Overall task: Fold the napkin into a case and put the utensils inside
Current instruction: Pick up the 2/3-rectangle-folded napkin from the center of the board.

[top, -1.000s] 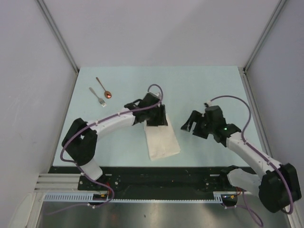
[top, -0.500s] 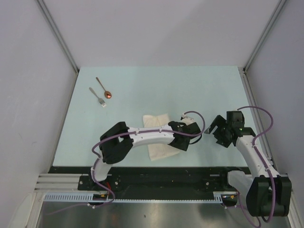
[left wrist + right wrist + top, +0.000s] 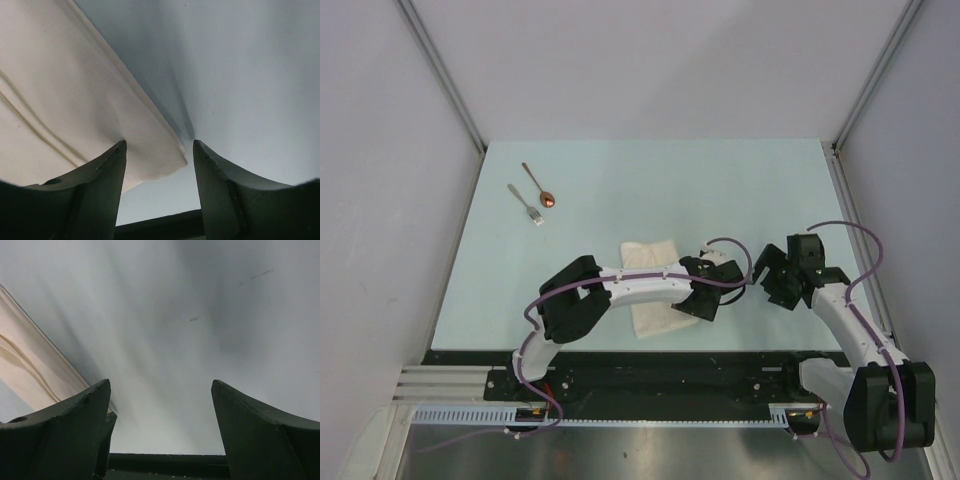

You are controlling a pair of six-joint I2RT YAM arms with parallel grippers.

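Two arms low | left reaches right, left tool (image 3: 159,145) spread astride napkin (image 3: 650,255) corner | right tool (image 3: 160,385) spread, empty

- Pale blue-green table (image 3: 650,180) between white walls; 2 arms bolted at its near edge
- Napkin (image 3: 650,255) folded into a narrow cream strip at mid-table, lying front to back
- Left arm reaches across the strip; left gripper (image 3: 700,308) sits at its near right edge; jaw state not clear from above
- Right gripper (image 3: 769,278) is just beside it, over bare table
- Fork (image 3: 527,204) and spoon (image 3: 540,185) lie side by side at the far left, well apart from the napkin; the spoon's bowl is copper-orange
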